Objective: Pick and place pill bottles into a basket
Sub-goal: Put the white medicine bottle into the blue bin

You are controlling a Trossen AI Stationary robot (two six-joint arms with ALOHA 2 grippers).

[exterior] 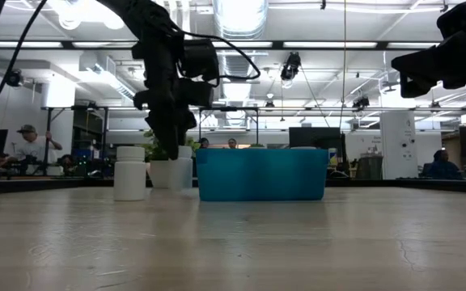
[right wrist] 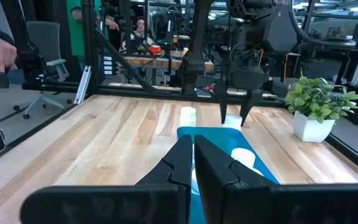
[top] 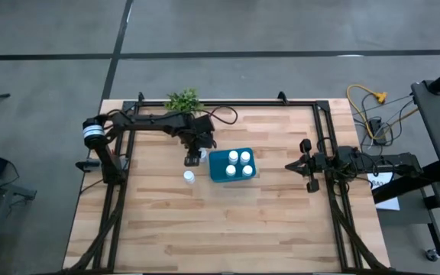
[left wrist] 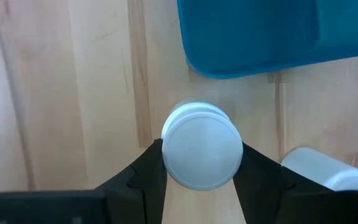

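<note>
Left gripper down at the table just beside the basket's left edge, fingers clamped on either side of a pill bottle, white cap pinched between the two dark pads. Held bottle upright on the wood, close to the teal basket but outside it. From table height: arm coming straight down over that bottle, right against the basket's left wall. Second bottle loose on the table, a little nearer the front edge, apart from the gripper; in the low view it stands alone, left of the held one. Four white caps visible inside the basket, packed toward its right half. Small green plant in a white pot at the back edge of the table, behind the left arm. Right gripper parked well off to the right side of the table, fingers pressed together, nothing between them. People at desks in the room beyond.
</note>
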